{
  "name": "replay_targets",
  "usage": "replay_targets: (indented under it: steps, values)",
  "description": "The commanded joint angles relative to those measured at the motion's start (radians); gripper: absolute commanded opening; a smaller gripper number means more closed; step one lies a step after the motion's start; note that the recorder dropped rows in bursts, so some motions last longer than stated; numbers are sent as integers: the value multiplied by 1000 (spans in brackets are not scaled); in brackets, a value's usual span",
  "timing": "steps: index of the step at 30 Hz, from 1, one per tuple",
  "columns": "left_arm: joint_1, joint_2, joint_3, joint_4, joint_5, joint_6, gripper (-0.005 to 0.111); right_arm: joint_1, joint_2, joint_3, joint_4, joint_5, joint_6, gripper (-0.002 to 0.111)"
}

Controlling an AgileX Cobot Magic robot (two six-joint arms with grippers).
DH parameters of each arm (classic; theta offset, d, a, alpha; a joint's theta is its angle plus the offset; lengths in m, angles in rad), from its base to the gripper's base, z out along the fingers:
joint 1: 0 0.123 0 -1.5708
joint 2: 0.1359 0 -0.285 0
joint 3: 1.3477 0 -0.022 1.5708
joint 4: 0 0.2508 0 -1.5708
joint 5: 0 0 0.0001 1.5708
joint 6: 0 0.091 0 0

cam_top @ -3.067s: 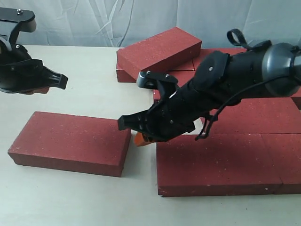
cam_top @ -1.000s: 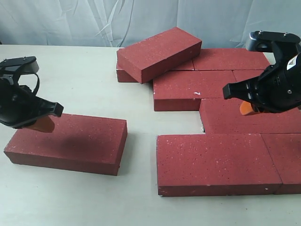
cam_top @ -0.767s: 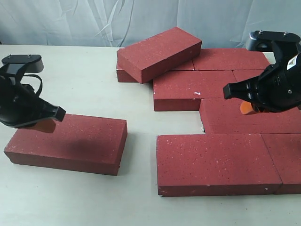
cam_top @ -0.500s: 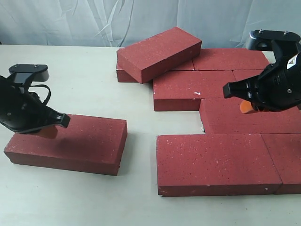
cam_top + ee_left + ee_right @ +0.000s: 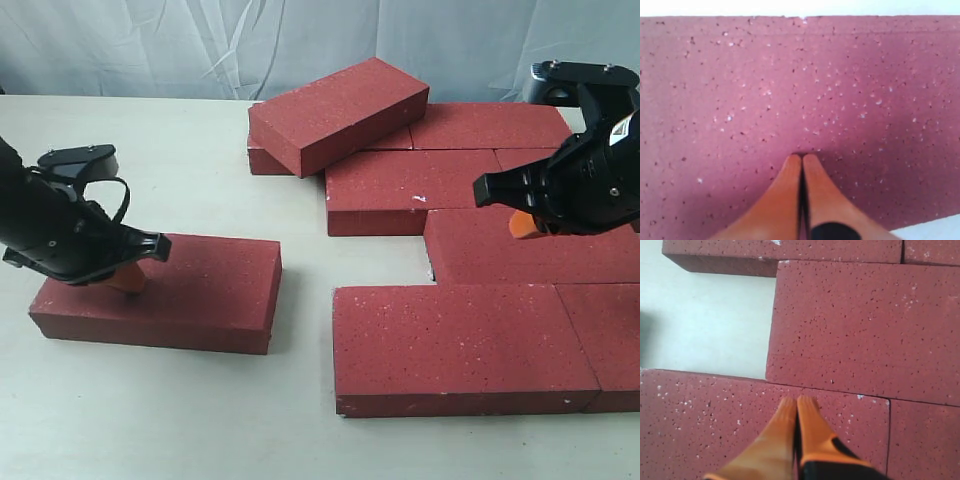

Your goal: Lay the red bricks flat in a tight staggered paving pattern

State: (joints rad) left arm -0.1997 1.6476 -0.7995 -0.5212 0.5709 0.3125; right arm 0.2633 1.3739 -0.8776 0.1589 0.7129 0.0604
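A loose red brick [image 5: 200,285] lies flat at the left of the table, apart from the others. My left gripper [image 5: 126,281] is shut, with its orange tips pressed on this brick's top near its left end; the left wrist view shows the left gripper [image 5: 802,158] touching the speckled face of the loose brick [image 5: 800,80]. Several red bricks [image 5: 460,345] lie flat in staggered rows at the right. One brick [image 5: 340,108] rests tilted on the back row. My right gripper [image 5: 522,227] hovers shut above the laid bricks; its wrist view shows the right gripper [image 5: 797,401] empty.
A strip of bare table [image 5: 305,300] separates the loose brick from the front-row brick. One middle-row brick [image 5: 400,190] has a small white chip. A step-shaped pocket of table [image 5: 705,320] shows between the rows. A grey cloth backdrop [image 5: 150,45] hangs behind.
My left gripper came down onto the loose brick and the brick slid a little to the right. The right arm pulled back from the middle earlier and has since stayed still.
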Motion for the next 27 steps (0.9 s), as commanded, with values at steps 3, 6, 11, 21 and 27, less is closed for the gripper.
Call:
replay_targets:
  steps: [3,6,11,21,27]
  values:
    - [-7,63,9,-94,-50,43,0,-7,-4,5,5,-12,-3,-1]
    - [-30,86,9,-102,-76,45,0,-7,-4,5,11,-12,-3,-1]
    - [-92,97,-3,-171,-131,66,0,-7,-4,5,11,-12,-3,-1]
    - [-143,97,-51,-249,-149,66,0,-7,-4,5,11,-12,-3,-1]
    - [-143,97,-51,-270,-158,66,0,-7,-4,5,11,-12,-3,-1]
